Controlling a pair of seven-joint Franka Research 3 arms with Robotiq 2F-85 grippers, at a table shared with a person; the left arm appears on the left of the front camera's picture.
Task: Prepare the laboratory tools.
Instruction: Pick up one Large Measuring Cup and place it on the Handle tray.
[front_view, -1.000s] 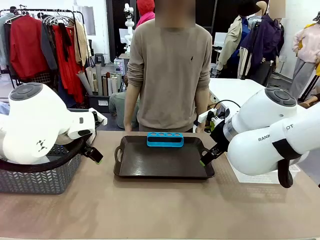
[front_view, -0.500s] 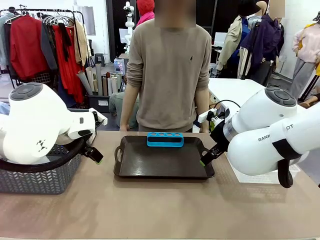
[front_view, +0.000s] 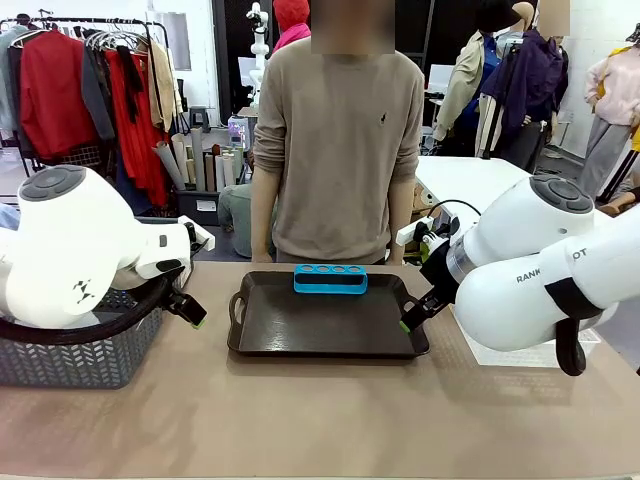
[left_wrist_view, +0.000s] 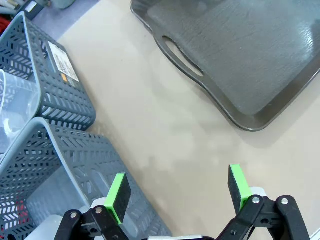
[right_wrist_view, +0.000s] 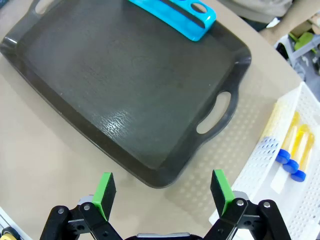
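While hovering low over the table (front_view: 300, 420), gripping nothing in left gripper (front_view: 190, 308) or right gripper (front_view: 415, 315), green pads spread wide apart on both.

Centre of the front view: low blue four-hole rack (front_view: 330, 279) standing at the far edge of the dark brown tray (front_view: 330, 330), just before a person (front_view: 335, 140) in a beige sweater. Lower left of that view: grey mesh basket (front_view: 80, 355), with left gripper just to its right. Mid-right: right gripper beside the tray's right handle. Upper left of the left wrist view: clear plastic beaker (left_wrist_view: 15, 100) sitting inside a mesh basket. Right edge of the right wrist view: small amber blue-capped tubes (right_wrist_view: 292, 152) lying in a white perforated bin (right_wrist_view: 260, 200), just beside the tray.
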